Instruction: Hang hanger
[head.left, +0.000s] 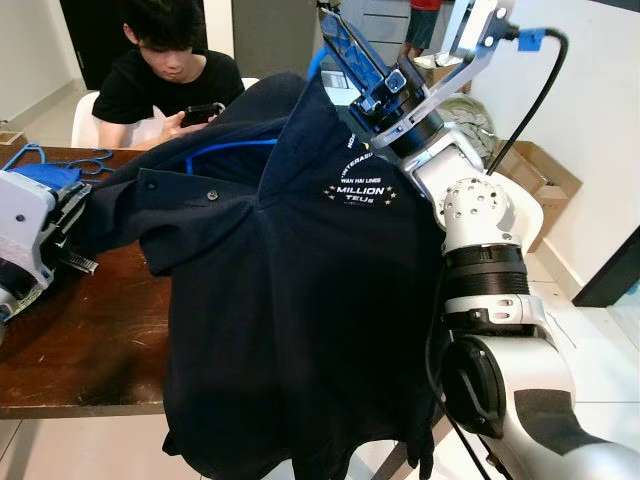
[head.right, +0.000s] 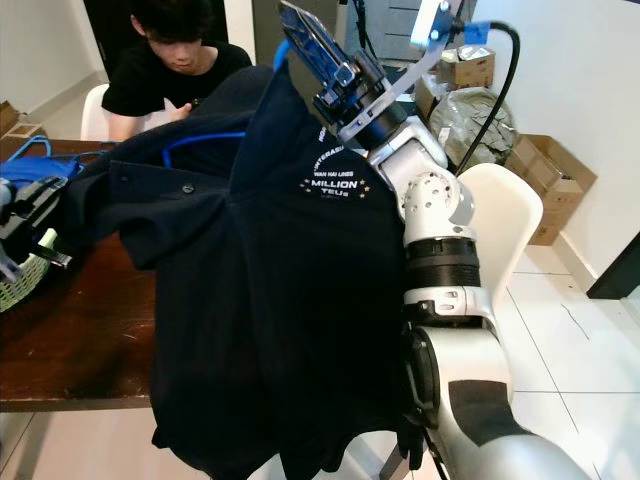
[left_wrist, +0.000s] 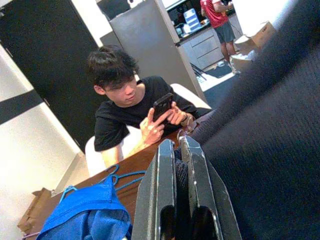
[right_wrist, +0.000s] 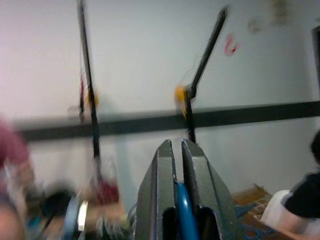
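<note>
Blue plastic is nearly all that can be seen of the hanger (head.left: 232, 146): one thin curve showing inside the collar of the dark navy polo shirt (head.left: 300, 300), and a short strip between the fingers in the right wrist view. The rest of it is buried in the cloth. The shirt hangs in front of the robot, down past the near edge of the brown wooden tabletop (head.left: 80, 350), its hem cut off by the bottom edge and its left sleeve draped toward the left. It hides the right half of the tabletop.

The right arm reaches up and away from the robot, wrist bent toward the left, with the right end effector (head.left: 345, 45) at the top of the shirt, clenched on the hanger hook. The right wrist view is blurred; two dark upright rods against a pale wall are all that reads clearly.

The left end effector (left_wrist: 176, 170) sits low at the near left over the tabletop, fingers nearly together and pinching dark shirt fabric. A blue cloth (left_wrist: 85, 215) lies beside it. At the far side, a seated person (head.left: 165, 70) holds a phone (head.left: 200, 112).
</note>
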